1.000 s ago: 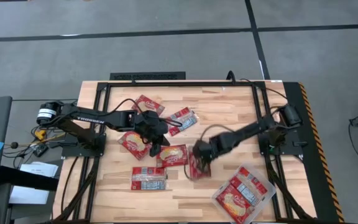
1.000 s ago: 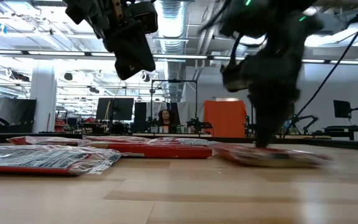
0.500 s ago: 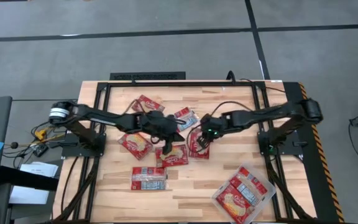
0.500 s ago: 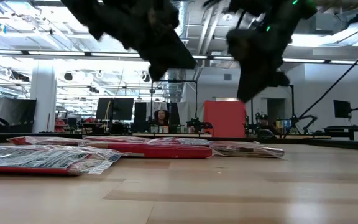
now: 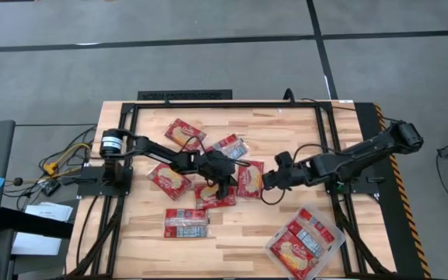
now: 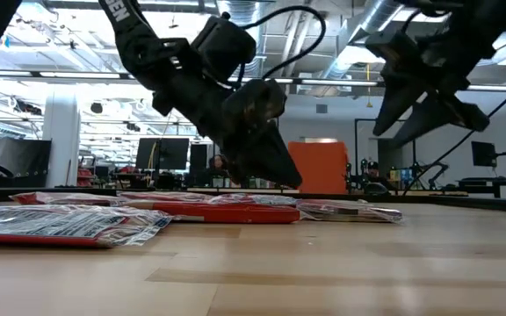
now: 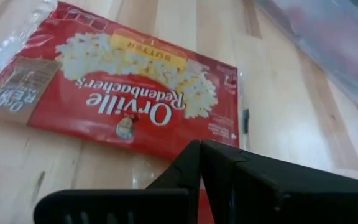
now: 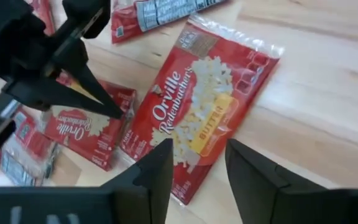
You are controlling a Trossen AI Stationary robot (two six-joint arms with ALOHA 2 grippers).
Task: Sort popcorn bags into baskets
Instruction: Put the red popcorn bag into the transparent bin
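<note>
Several red popcorn bags lie flat on the wooden table. One bag [image 5: 249,177] [image 8: 204,115] [image 7: 135,106] lies at the middle, between the two grippers. My right gripper [image 5: 271,180] [image 8: 197,165] hangs open just right of it, raised above the table. My left gripper [image 5: 225,185] [image 7: 201,158] is shut and slants down from the left, its tips at the edge of another bag [image 5: 213,194] [image 8: 82,130]. The clear basket [image 5: 271,249] stands at the near right with bags in it. My left gripper's shut tips [image 8: 120,115] stand at the left edge of the middle bag, slanting down from the table's left. Whether they touch the bag I cannot tell.
More bags lie at the far left [image 5: 185,131], far middle [image 5: 230,145], left [image 5: 169,179] and near left [image 5: 187,223]. A black frame [image 5: 185,95] runs along the far edge and the table's sides. Bare wood shows between the middle bags and the basket.
My right gripper has drawn a bag along the table from the near middle toward the far edge, let it go, opened, risen and pulled back toward the right. My left gripper has gone right and down toward the middle bags.
</note>
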